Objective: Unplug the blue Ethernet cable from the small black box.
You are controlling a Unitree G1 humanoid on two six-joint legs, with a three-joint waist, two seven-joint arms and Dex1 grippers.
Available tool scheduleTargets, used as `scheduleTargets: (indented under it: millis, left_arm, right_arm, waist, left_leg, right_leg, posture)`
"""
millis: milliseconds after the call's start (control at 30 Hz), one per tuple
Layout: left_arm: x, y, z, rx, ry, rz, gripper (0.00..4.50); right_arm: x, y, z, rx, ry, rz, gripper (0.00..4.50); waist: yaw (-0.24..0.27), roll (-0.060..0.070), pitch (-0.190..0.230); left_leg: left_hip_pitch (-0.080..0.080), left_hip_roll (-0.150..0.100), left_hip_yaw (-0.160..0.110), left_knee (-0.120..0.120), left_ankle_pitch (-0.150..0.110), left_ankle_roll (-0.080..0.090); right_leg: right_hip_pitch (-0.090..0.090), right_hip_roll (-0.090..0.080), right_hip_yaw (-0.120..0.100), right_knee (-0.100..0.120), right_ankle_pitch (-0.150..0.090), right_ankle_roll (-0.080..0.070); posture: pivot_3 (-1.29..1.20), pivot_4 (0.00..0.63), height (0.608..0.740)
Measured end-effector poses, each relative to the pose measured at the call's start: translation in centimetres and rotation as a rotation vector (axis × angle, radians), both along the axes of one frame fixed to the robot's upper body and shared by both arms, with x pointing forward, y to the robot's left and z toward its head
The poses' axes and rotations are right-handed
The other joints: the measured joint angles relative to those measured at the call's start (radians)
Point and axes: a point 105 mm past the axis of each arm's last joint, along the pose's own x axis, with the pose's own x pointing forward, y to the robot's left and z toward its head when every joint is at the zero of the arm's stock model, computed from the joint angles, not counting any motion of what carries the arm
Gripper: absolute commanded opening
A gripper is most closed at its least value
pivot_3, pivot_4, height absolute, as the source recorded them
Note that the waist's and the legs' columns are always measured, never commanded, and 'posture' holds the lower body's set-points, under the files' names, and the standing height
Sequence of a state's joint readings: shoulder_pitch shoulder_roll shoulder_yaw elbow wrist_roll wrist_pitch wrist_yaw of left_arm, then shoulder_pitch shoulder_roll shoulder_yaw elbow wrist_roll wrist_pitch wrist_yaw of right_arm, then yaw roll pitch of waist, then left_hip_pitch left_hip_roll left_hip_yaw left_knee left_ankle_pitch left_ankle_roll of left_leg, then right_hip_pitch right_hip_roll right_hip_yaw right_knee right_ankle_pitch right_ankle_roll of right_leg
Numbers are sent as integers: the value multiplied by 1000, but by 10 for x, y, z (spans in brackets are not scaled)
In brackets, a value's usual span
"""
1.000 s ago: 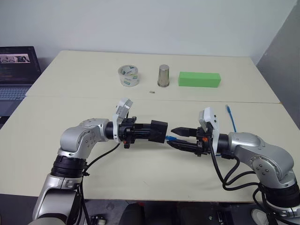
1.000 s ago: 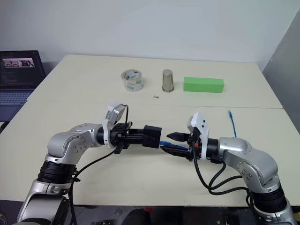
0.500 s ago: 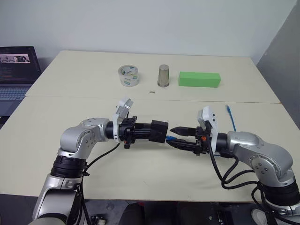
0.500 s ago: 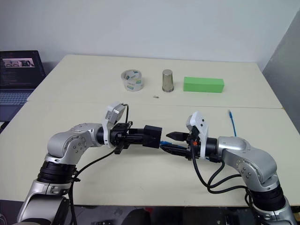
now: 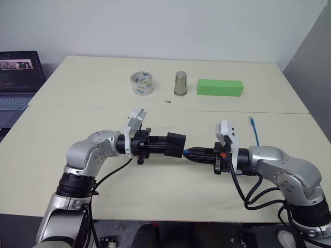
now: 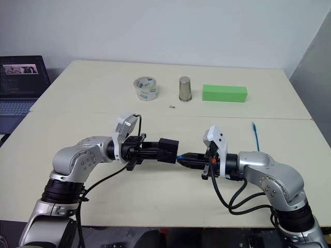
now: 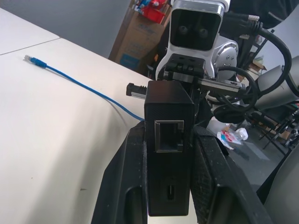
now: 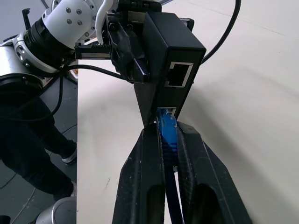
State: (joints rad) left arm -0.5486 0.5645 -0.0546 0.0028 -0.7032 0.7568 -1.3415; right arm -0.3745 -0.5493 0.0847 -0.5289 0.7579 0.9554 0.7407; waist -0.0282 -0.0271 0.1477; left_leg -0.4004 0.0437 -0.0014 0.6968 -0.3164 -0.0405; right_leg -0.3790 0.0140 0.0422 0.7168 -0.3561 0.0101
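My left gripper (image 5: 174,144) is shut on the small black box (image 5: 176,142) and holds it level above the table. In the left wrist view the box (image 7: 169,154) sits clamped between the two fingers (image 7: 135,186), one empty port facing the camera. The blue Ethernet cable (image 8: 167,131) is plugged into the box's lower port. My right gripper (image 5: 189,153) is shut on its blue plug right at the box, the fingers (image 8: 145,177) pinching it from both sides. The cable (image 7: 79,84) trails across the table to its free plug (image 5: 252,121) at the right.
At the back of the table stand a tape roll (image 5: 141,83), a metal cup (image 5: 180,83) and a long green block (image 5: 220,87). A small bit (image 5: 167,101) lies in front of the cup. A laptop (image 5: 18,72) sits off the table's left edge.
The right gripper's fingers, spread around the blue plug before, have closed onto it. Both arms and the box have stayed in place.
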Motion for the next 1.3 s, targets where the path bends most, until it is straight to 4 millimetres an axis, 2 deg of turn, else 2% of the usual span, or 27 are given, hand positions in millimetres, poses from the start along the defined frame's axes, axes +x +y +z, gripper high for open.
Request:
scheduleTargets:
  millis: [467, 933, 1000, 1033, 1133, 1300]
  left_arm:
    - [-12, -4, -7, 41, -51, -85, 794]
    - [-13, -6, -11, 68, -76, -97, 794]
    - [-13, -6, -11, 69, -74, -95, 794]
    - [-13, -6, -11, 70, -71, -92, 794]
    - [-10, -1, -10, 83, -67, -61, 794]
    - [-9, 0, -9, 80, -64, -56, 794]
  right_arm:
    - [-9, -6, -6, -57, 59, 75, 41]
    - [-10, -9, -9, -81, 51, 87, 37]
    - [-10, -9, -9, -84, 44, 83, 737]
    - [-10, -8, -9, -88, 41, 83, 780]
    - [-10, -12, -12, -113, 44, 70, 1437]
    - [-9, -14, -12, -102, 52, 48, 1450]
  waist:
    - [1, 1, 1]
    - [1, 1, 1]
    - [1, 1, 1]
    - [1, 1, 1]
    - [1, 1, 1]
    - [1, 1, 1]
  left_leg:
    - [0, 0, 0, 0, 0, 0]
    - [0, 0, 0, 0, -2, 4]
    - [0, 0, 0, 0, -2, 4]
    - [0, 0, 0, 0, -2, 4]
    - [0, 0, 0, 0, -2, 4]
    - [0, 0, 0, 0, -2, 4]
  right_leg:
    - [0, 0, 0, -1, 0, 0]
    - [0, 0, 0, -1, 0, 0]
    - [0, 0, 0, -1, 0, 0]
    - [0, 0, 0, -1, 0, 0]
    - [0, 0, 0, -1, 0, 0]
    - [0, 0, 0, -1, 0, 0]
  posture:
    - [0, 150, 740]
    - [0, 150, 740]
    - [0, 150, 740]
    - [0, 150, 740]
    - [0, 150, 740]
    - [0, 150, 740]
